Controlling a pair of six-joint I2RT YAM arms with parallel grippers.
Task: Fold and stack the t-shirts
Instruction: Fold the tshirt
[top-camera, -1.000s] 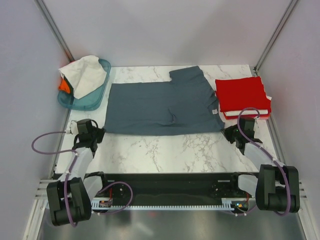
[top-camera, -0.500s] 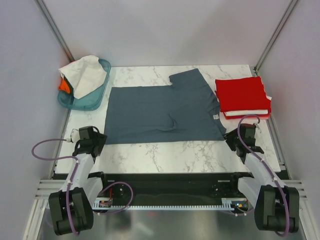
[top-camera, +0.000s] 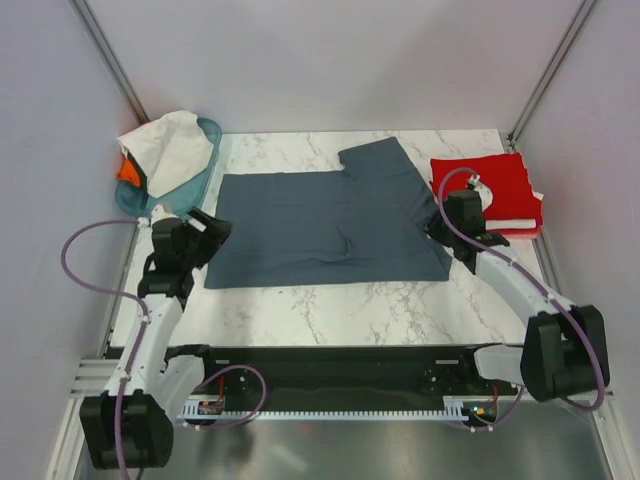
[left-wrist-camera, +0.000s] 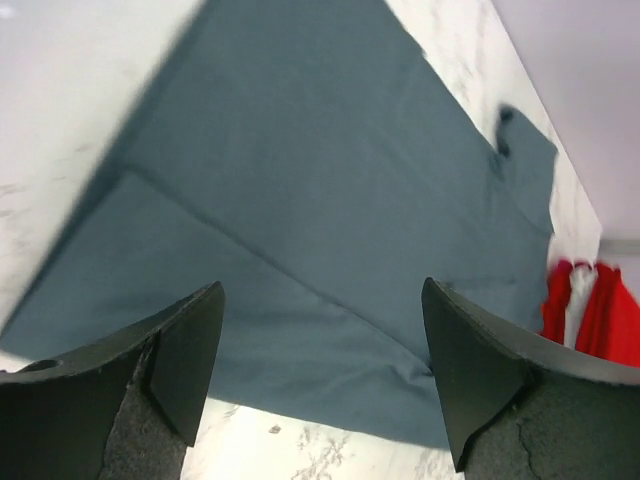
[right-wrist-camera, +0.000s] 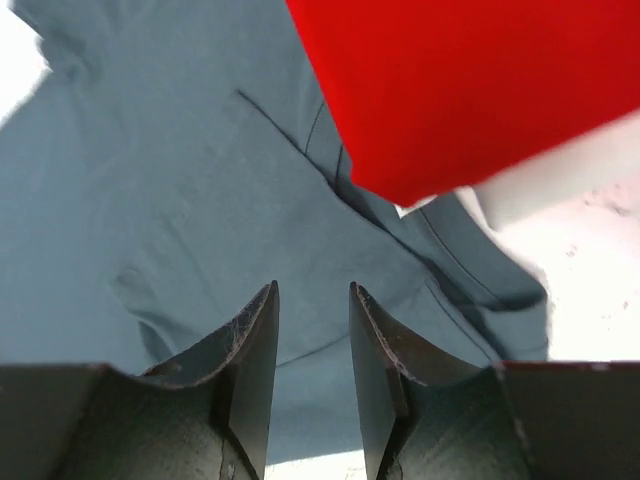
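Observation:
A slate blue-grey t-shirt (top-camera: 320, 220) lies folded lengthwise and flat across the middle of the table, one sleeve pointing to the far side. My left gripper (top-camera: 210, 228) hovers over its left edge, jaws wide open and empty (left-wrist-camera: 320, 290), the cloth (left-wrist-camera: 300, 180) below them. My right gripper (top-camera: 438, 224) hangs over the shirt's right edge beside a folded red t-shirt (top-camera: 500, 182). Its jaws (right-wrist-camera: 313, 288) stand a narrow gap apart, with nothing between them. The red t-shirt (right-wrist-camera: 470, 80) rests on a folded white one (right-wrist-camera: 560, 180).
A teal basket (top-camera: 190, 195) at the far left holds a crumpled white t-shirt (top-camera: 165, 150) and an orange one (top-camera: 127, 172). Bare marble (top-camera: 330, 305) runs along the near edge. Grey walls and corner posts close in the table.
Both grippers opened and let go of the blue-grey shirt's near edge. Both then moved away from the near edge, the left over the shirt's left side, the right up beside the red stack.

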